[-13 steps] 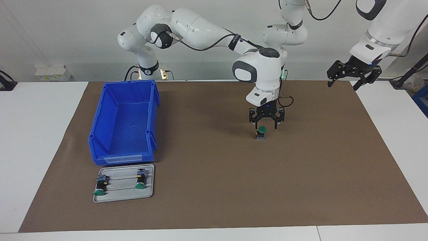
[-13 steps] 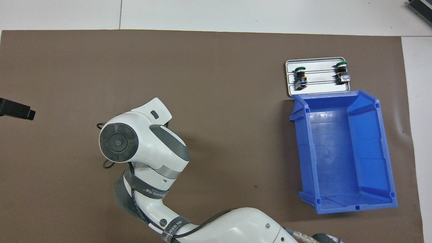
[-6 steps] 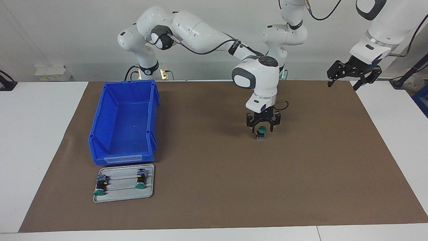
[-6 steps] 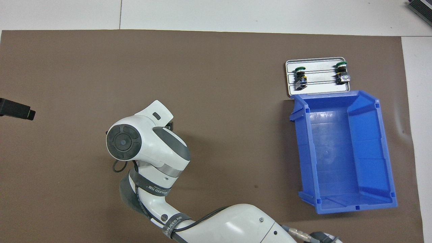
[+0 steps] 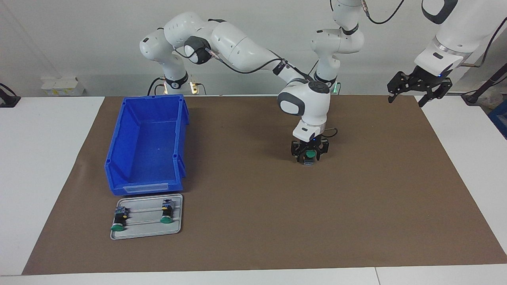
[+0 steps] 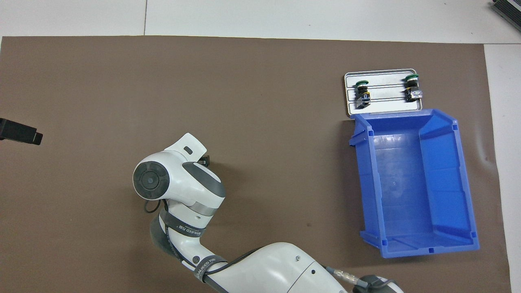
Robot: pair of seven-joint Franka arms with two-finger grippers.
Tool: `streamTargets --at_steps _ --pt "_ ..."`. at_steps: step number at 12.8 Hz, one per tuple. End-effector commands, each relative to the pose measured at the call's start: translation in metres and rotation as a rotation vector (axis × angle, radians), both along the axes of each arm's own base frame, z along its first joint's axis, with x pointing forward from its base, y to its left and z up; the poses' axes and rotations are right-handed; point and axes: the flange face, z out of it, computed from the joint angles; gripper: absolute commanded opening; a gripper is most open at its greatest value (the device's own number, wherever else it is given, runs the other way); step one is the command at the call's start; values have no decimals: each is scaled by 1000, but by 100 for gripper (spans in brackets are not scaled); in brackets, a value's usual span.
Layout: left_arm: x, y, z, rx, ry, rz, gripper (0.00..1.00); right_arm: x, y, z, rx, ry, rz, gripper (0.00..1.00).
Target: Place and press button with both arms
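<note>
Brown mat [image 5: 253,221] (no legible writing)

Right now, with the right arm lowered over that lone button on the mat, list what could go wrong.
1. The right end effector is open astride the upright button; an off-centre finger might tip such a small, narrow-based part.
2. In the overhead view the arm's wrist hides the button, so alignment rests on the facing view alone.
3. The left end effector waits raised over the mat's edge at its own end; coming in early, it could crowd the right arm.
</note>
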Motion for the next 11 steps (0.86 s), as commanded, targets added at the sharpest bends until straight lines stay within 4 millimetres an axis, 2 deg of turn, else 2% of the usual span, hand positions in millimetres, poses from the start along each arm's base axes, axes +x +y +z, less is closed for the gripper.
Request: streamTargets --at_steps 1,3,11 --pt "-7 2 1 17 3 7 100 1 1 4 7 -28 -32 87" --pt "-7 1 1 17 3 6 100 2 1 7 16 -31 -58 84" --pt "-7 2 1 17 3 7 100 -8 10 8 43 -25 -107 57"
